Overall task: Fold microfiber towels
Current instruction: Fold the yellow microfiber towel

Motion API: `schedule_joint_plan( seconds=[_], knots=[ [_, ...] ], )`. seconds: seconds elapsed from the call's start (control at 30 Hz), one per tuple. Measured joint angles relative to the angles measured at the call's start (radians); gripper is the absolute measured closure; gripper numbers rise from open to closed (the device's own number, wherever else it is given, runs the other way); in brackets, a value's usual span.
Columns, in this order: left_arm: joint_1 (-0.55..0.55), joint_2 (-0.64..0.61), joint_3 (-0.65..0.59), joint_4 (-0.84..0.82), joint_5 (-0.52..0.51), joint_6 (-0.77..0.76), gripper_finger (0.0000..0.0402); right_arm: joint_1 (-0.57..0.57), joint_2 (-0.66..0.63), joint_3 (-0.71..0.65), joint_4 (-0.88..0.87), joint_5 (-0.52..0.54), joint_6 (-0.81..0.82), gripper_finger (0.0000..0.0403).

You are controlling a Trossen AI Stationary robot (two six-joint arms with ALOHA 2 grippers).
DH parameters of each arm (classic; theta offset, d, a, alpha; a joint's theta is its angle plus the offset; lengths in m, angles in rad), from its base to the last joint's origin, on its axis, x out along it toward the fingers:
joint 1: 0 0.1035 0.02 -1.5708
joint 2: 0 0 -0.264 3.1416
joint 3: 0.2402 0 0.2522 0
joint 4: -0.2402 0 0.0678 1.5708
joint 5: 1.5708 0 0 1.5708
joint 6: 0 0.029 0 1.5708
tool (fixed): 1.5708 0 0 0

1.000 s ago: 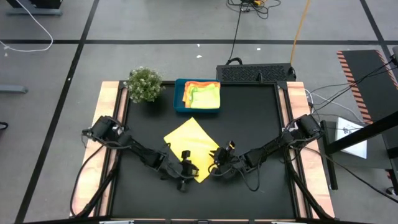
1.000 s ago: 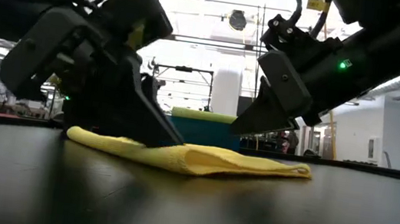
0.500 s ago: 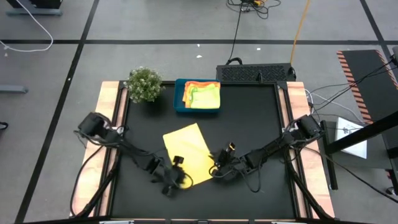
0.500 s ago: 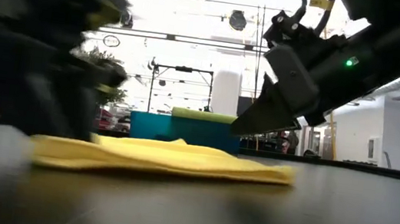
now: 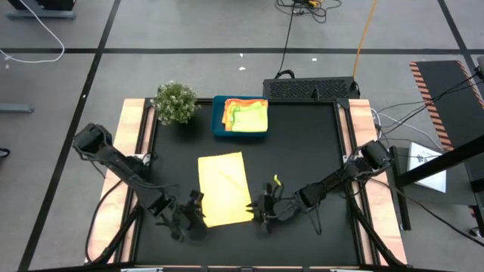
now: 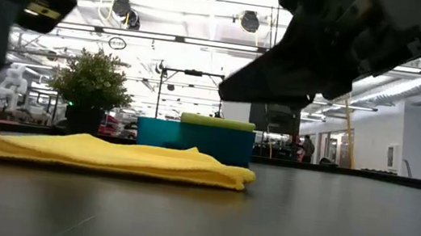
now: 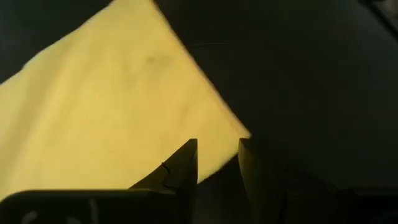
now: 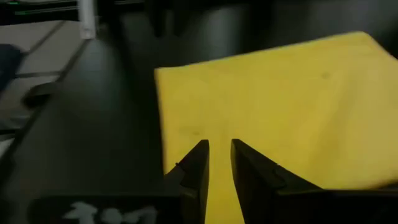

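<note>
One yellow microfiber towel (image 5: 224, 189) lies folded into a flat rectangle on the black table (image 5: 302, 151), also seen in the low view (image 6: 100, 154). My left gripper (image 5: 195, 214) hangs just off its near left corner, raised above the table. Its fingers are apart with nothing between them (image 7: 217, 149), and the towel's corner (image 7: 239, 134) lies beyond them. My right gripper (image 5: 259, 210) hovers over the towel's near right corner, fingers a little apart and empty (image 8: 219, 149). More folded towels (image 5: 246, 115) lie in the blue tray (image 5: 218, 130).
The blue tray (image 6: 192, 136) stands at the table's far edge, with a small green plant (image 5: 175, 102) to its left. Bare black table lies right of the towel and along the near edge. Wooden side rails (image 5: 136, 121) frame the table.
My left gripper has come off the towel, gone toward the table's left edge and risen. My right gripper has lifted a little and tipped toward level. The towel has turned about on the table and now lies flat, its long sides running near to far.
</note>
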Motion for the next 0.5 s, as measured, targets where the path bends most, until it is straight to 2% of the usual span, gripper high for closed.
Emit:
schedule_joint_plan(
  seconds=[0.07, 0.23, 0.3, 0.5],
  knots=[
    [-0.022, 0.007, 0.000, 0.012, 0.002, 0.003, 0.0282, 0.000, 0.000, 0.000, 0.018, -0.035, -0.026, 0.0334],
    [-0.065, 0.071, 0.000, 0.134, 0.005, 0.097, 0.0267, 0.000, 0.000, 0.000, 0.015, -0.039, -0.040, 0.0297],
    [-0.074, 0.115, 0.001, 0.183, -0.009, 0.137, 0.0251, -0.002, 0.000, 0.000, 0.014, -0.039, -0.040, 0.0282],
    [-0.087, 0.199, 0.001, 0.180, -0.133, 0.181, 0.0183, -0.001, 0.000, 0.000, 0.015, -0.036, -0.035, 0.0259]
  ],
)
